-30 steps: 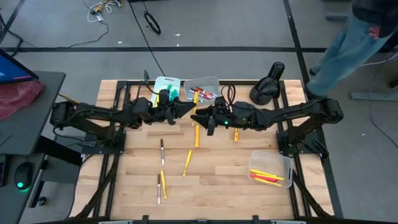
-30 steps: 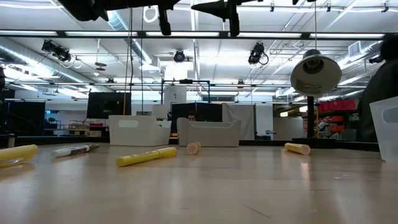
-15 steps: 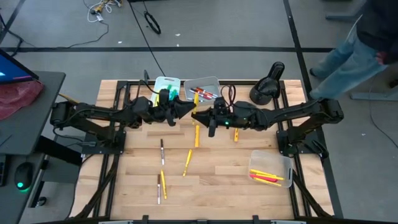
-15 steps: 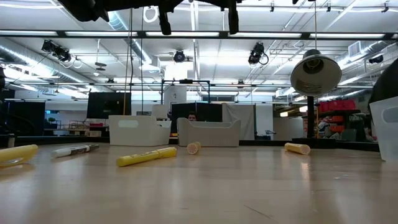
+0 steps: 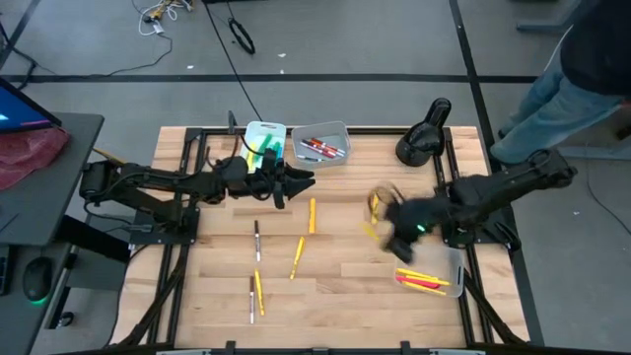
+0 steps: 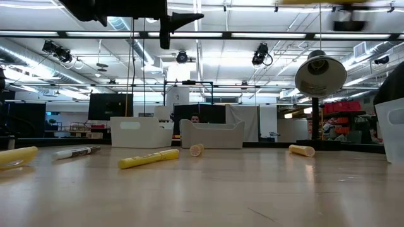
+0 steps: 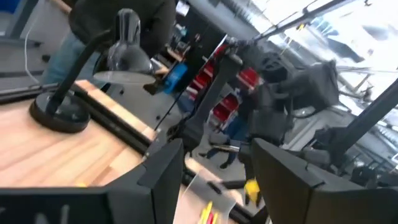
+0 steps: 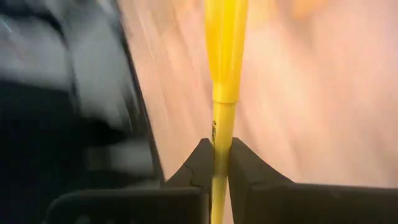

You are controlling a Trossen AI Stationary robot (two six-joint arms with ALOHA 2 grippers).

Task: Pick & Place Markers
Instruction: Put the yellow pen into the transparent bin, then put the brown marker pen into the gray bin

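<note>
Because the work is sorting loose markers off the tabletop into bins, the clear rectangular plastic bin (image 5: 430, 268) at the near right edge of the pale wooden slatted table (image 5: 335, 296) already holds a few yellow and red sticks, and that looks like where the right arm is heading. Near the front left lie a white-grey marker with a dark cap and a yellow one side by side (image 5: 255, 292), with another yellow marker (image 5: 297, 257) and a grey one (image 5: 257, 240) a little farther in. The right gripper (image 8: 217, 163) is clenched on a thin yellow marker (image 8: 224, 56), pinched near one end between the fingertips so most of its length juts forward; in the high view the gripper shows as a blur just beside the clear bin. Half a second ago this arm was stretched to mid-table, tip to tip with the left arm; it has since swung back toward its own side, carrying the stick.

Mid-table, a yellow marker (image 5: 313, 215) lies alone, where it lay before. Beyond it the left gripper (image 5: 296, 181) hangs above the table, its fingers spread and empty. It has released and sunk slightly, which reads like a hand-over just finished. At the far edge stand a white bin with green and yellow markers (image 5: 264, 138), a grey bin with red ones (image 5: 321, 144), and a black desk lamp (image 5: 422, 138). A person's legs show beyond the table's right corner.
</note>
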